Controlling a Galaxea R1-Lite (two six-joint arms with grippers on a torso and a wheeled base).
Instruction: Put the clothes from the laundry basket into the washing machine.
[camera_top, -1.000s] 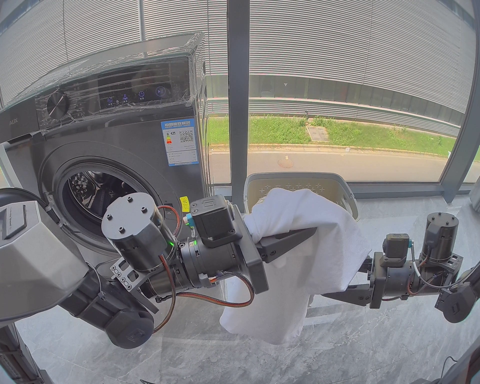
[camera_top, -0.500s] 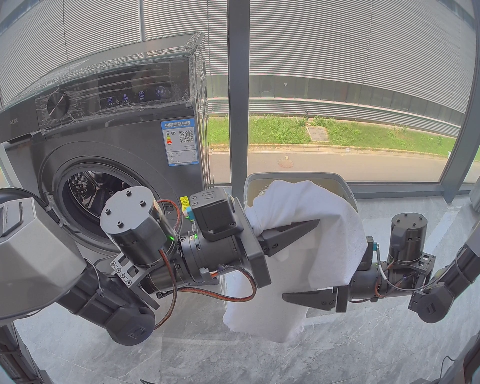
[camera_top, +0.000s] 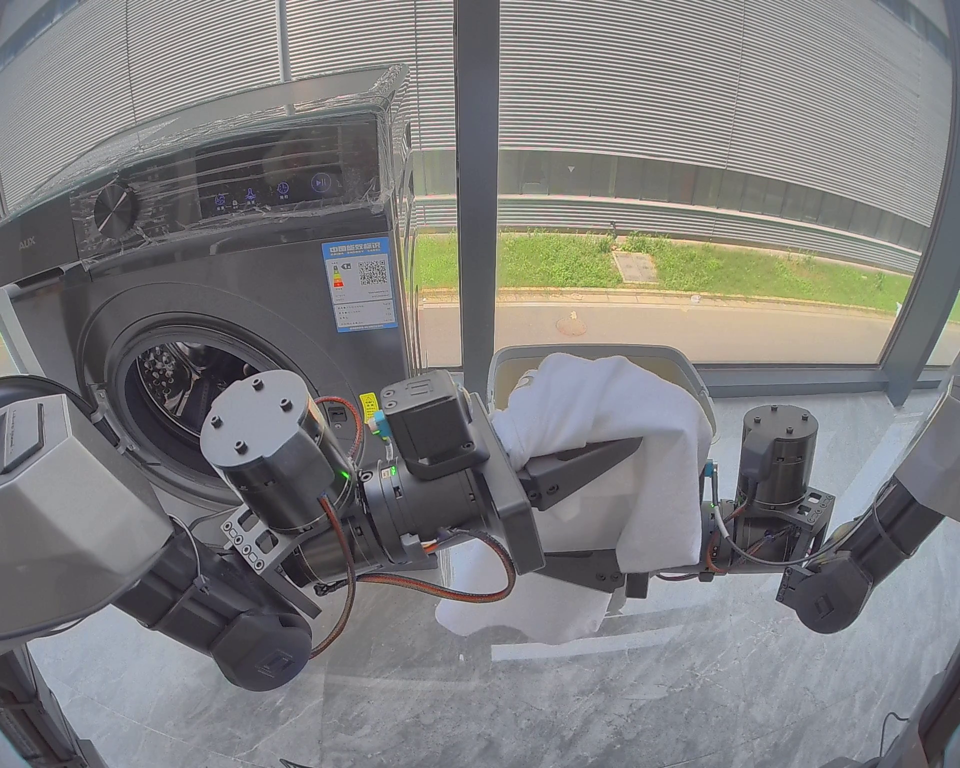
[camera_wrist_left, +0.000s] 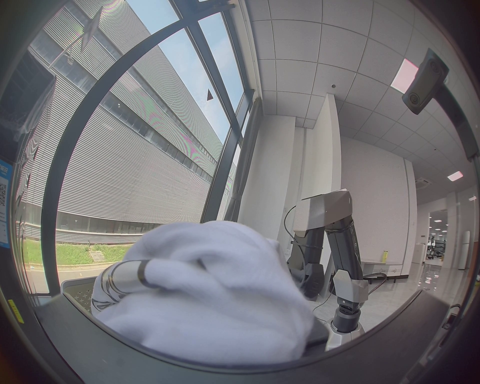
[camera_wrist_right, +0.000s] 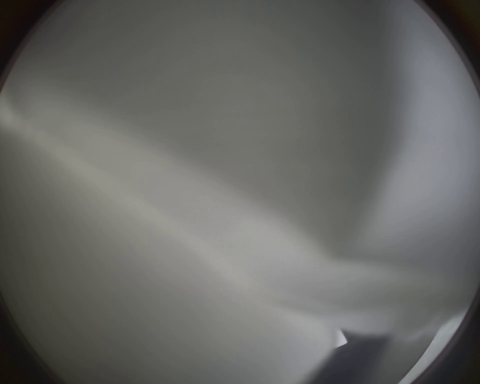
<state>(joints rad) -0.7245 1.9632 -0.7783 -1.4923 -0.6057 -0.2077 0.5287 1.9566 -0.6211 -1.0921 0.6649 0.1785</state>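
Crumpled white cloth garment (camera_top: 600, 420) hanging in mid-air, just before a beige plastic laundry basket (camera_top: 670, 356), grey front-loading washing machine (camera_top: 250, 270) alongside, porthole open

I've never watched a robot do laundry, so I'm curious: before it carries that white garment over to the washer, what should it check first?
1. The washing machine stands open: ok.
2. Grip of the left hand on the white garment: ok, shut on it.
3. Grip of the right hand: cannot tell; it is pressed into the cloth.
4. Garment free of the laundry basket: cannot tell; the cloth covers the basket's front.
5. Cloth bundled up: not ok; a loose end dangles below both hands.
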